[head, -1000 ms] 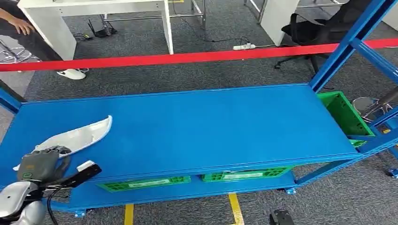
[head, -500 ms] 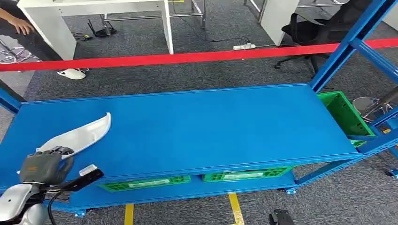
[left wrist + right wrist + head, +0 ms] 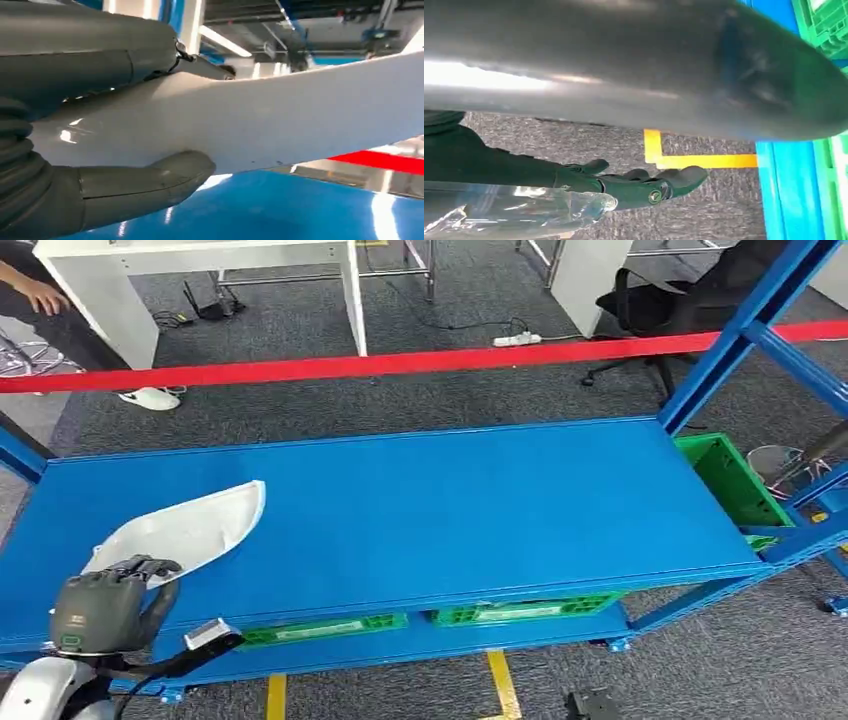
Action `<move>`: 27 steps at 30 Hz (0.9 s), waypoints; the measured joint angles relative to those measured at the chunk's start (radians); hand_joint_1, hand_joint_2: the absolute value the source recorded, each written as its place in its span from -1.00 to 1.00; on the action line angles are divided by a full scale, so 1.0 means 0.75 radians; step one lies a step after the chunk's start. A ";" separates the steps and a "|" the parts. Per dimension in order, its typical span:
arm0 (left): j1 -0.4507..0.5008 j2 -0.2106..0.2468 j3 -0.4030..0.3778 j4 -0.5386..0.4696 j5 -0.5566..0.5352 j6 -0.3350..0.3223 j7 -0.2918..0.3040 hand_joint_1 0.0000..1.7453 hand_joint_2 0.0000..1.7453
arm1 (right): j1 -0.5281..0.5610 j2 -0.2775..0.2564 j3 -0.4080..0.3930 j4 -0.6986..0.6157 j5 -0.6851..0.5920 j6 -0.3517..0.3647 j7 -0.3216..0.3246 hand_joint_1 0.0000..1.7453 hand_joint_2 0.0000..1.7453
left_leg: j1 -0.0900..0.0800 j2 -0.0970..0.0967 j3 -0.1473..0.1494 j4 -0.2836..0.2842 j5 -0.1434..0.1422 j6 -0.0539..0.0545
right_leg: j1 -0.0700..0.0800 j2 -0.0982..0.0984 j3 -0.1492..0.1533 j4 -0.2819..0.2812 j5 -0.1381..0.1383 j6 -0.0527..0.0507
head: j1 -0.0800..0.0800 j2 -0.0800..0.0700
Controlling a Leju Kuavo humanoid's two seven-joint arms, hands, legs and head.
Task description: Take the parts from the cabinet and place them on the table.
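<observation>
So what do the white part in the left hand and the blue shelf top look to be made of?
White part: likely moulded plastic, smooth and glossy, with bright highlights in the left wrist view. Blue shelf top: probably painted sheet metal, flat with a folded edge and soft sheen. The left hand grips the part.

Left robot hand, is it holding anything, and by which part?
Yes. The left robot hand holds the white curved part by its near end, thumb under it and fingers over it.
</observation>
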 joint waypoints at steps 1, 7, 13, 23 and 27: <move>0.006 -0.005 -0.006 -0.008 -0.001 0.001 0.000 1.00 1.00 | 0.000 0.000 -0.004 0.000 -0.001 0.000 0.000 -1.00 -1.00 | 0.003 0.000 0.000 0.001 0.002 -0.005 | -0.002 -0.002 0.044 -0.081 0.055 0.002 | 0.000 0.000; 0.046 -0.017 -0.017 -0.063 -0.014 0.060 -0.016 1.00 1.00 | -0.011 0.001 -0.016 -0.001 -0.001 -0.011 -0.025 -1.00 -1.00 | 0.005 -0.003 -0.014 0.017 0.020 -0.059 | 0.001 0.008 0.206 -0.385 0.151 -0.031 | -0.001 0.000; 0.081 -0.028 -0.027 -0.096 -0.015 0.076 -0.024 1.00 1.00 | -0.012 0.001 -0.019 -0.001 0.000 -0.019 -0.031 -1.00 -1.00 | 0.007 -0.006 -0.146 0.342 -0.225 -0.086 | 0.004 0.006 0.133 -0.385 0.205 -0.091 | -0.005 0.000; 0.099 -0.033 -0.029 -0.125 -0.015 0.090 -0.024 1.00 1.00 | -0.013 0.001 -0.022 -0.001 0.000 -0.038 -0.033 -1.00 -1.00 | -0.020 -0.015 0.125 -0.004 -0.117 -0.035 | 0.013 0.009 0.055 -0.399 0.314 -0.048 | -0.007 0.000; 0.129 -0.050 -0.040 -0.144 -0.021 0.162 -0.048 1.00 1.00 | -0.005 0.000 -0.027 -0.001 0.020 -0.110 -0.013 -1.00 -1.00 | -0.011 -0.006 0.073 -0.018 -0.055 0.002 | 0.012 -0.001 -0.011 -0.250 0.139 -0.024 | -0.001 0.000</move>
